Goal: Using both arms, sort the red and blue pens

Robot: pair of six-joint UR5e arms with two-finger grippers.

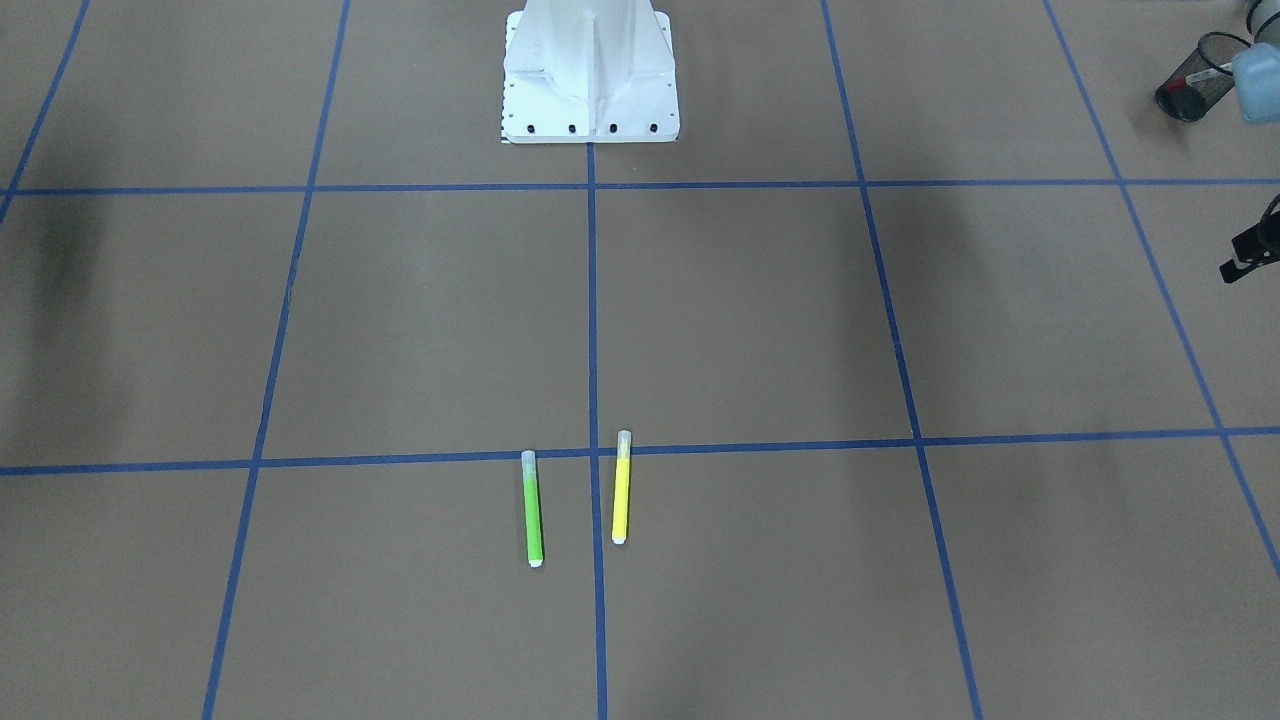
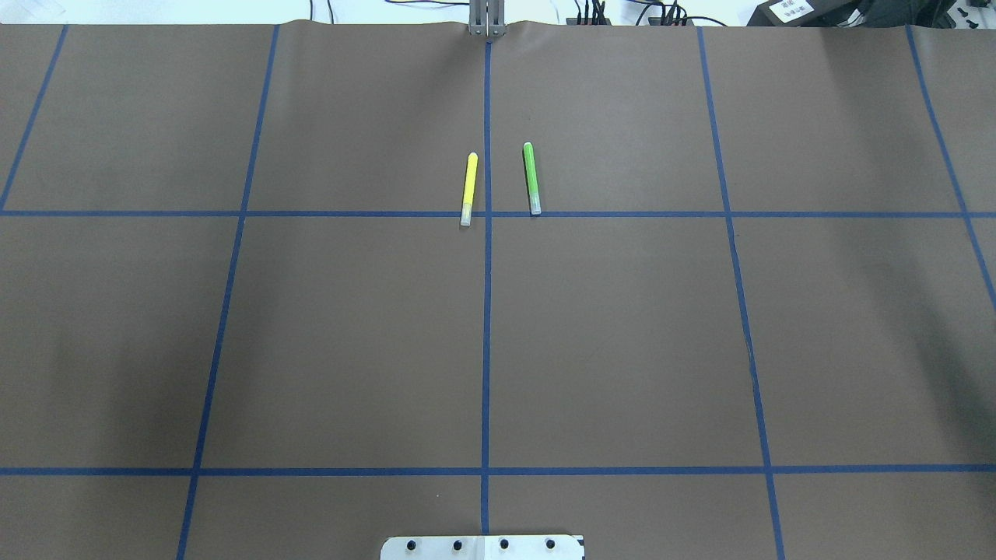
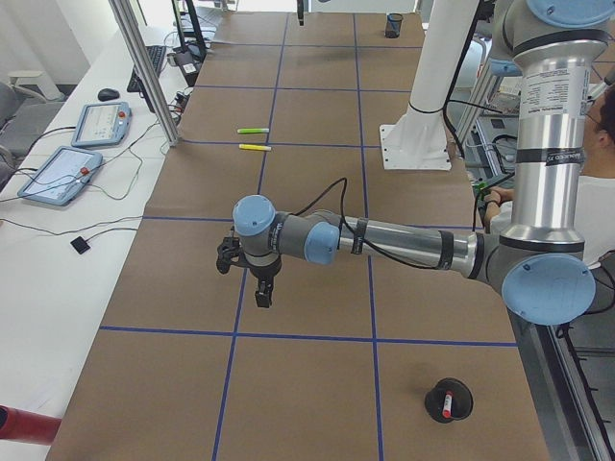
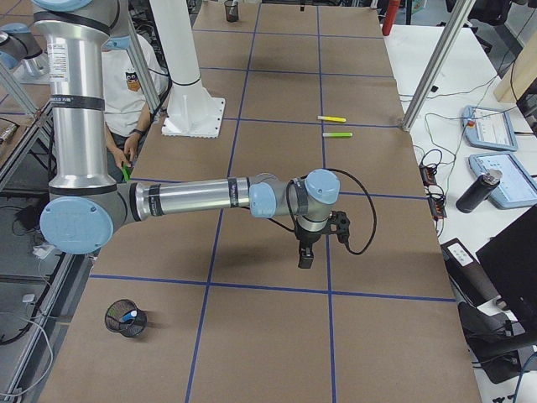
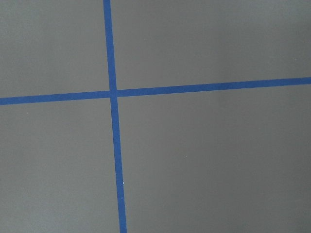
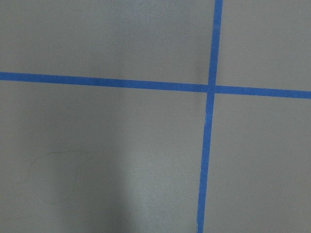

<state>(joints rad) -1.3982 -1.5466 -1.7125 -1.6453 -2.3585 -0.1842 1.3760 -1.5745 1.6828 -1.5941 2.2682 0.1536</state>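
Brown table (image 3: 317,192): red pen (image 3: 446,405) in cup (image 3: 461,392), well apart from left claw (image 3: 262,298) (opening: cannot tell).

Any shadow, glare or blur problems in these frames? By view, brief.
Overhead: broad soft shadows on the table at both sides, strip beyond its far edge blown out; green marker and yellow marker sharp. Front-facing: same soft shadows, white pedestal near clipping. Right wrist: dim shadow lower centre, tape in focus. Left wrist: fairly even light, no glare.
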